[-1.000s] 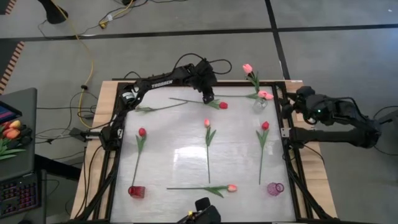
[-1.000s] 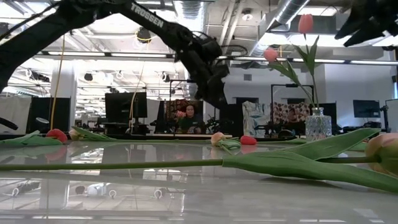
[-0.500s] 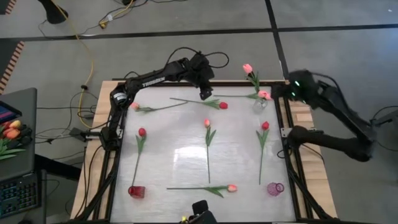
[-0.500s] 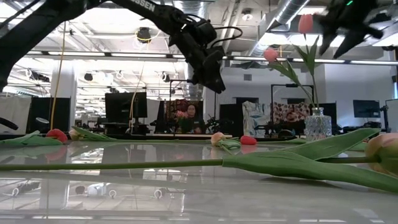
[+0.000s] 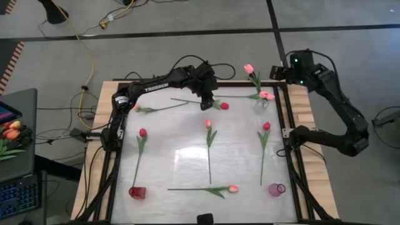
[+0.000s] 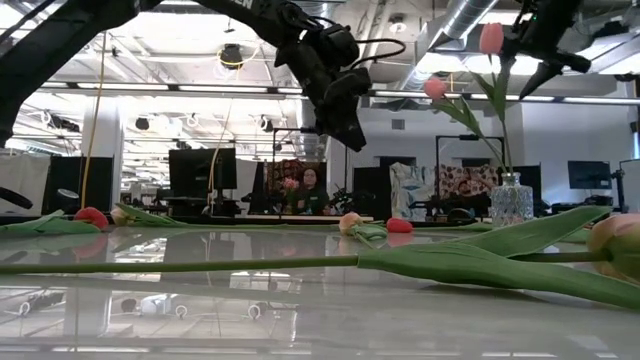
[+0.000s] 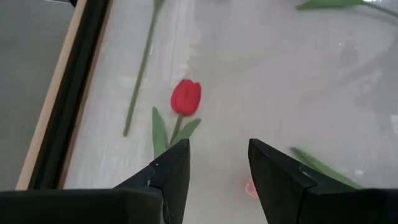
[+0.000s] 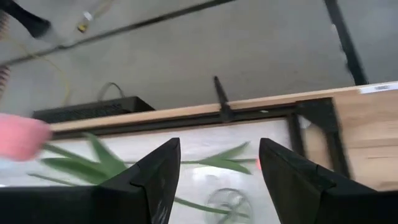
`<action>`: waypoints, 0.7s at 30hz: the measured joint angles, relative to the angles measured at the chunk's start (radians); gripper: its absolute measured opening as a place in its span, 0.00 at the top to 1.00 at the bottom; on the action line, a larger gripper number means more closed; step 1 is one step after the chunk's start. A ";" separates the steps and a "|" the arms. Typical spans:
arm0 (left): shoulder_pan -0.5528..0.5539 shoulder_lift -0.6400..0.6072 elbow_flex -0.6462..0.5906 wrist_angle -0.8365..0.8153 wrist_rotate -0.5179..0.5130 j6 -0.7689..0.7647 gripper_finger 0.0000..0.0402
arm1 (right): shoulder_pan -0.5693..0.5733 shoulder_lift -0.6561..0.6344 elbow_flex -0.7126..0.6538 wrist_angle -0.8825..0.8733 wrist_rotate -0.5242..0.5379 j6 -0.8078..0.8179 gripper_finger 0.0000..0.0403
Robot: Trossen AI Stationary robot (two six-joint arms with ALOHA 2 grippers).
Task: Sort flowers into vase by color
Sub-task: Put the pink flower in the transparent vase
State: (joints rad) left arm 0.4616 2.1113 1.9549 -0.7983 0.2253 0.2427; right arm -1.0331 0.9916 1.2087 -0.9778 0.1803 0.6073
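Single tulips lie flat on the white table (image 5: 181,156): a red tulip (image 5: 224,105) at the far middle, a second red tulip (image 5: 142,132), a third red tulip (image 5: 266,125), a pink tulip (image 5: 208,123) and a salmon tulip (image 5: 232,188). Two pink tulips (image 6: 490,38) stand with their stems in the clear vase (image 5: 261,103). My left gripper (image 5: 207,102) hangs open above the table beside the far red tulip (image 7: 185,98). My right gripper (image 5: 275,73) is open, high over the far right corner by the vase's tulips (image 8: 22,137).
A red vase (image 5: 137,192) and a purple vase (image 5: 277,189) stand at the near corners. A pale tulip (image 5: 134,107) lies far left. A black frame (image 5: 116,144) rims the table. Orange tulips (image 5: 11,132) lie on a side desk. A person (image 6: 310,185) sits in the room behind.
My right gripper has swung in from beyond the table's right edge toward the far right corner, turning, and now hangs near the vase's tulips. My left gripper has risen a little above the far red tulip. No flower has moved.
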 joint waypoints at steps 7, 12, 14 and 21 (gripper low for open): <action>-0.010 0.000 0.000 -0.081 0.017 0.054 0.62 | 0.049 0.020 -0.037 0.031 0.193 0.325 0.39; -0.011 0.000 -0.001 -0.131 0.077 0.078 0.62 | 0.073 0.035 -0.129 0.235 0.187 0.525 0.39; -0.011 0.000 -0.001 -0.142 0.094 0.085 0.62 | 0.079 0.053 -0.154 0.307 0.200 0.561 0.39; -0.023 0.000 -0.001 -0.129 0.134 0.090 0.62 | 0.033 0.191 -0.166 0.363 0.214 0.635 0.39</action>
State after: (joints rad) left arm 0.4387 2.1113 1.9541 -0.9272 0.3592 0.3331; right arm -1.0004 1.1822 1.0431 -0.6143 0.3940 1.2421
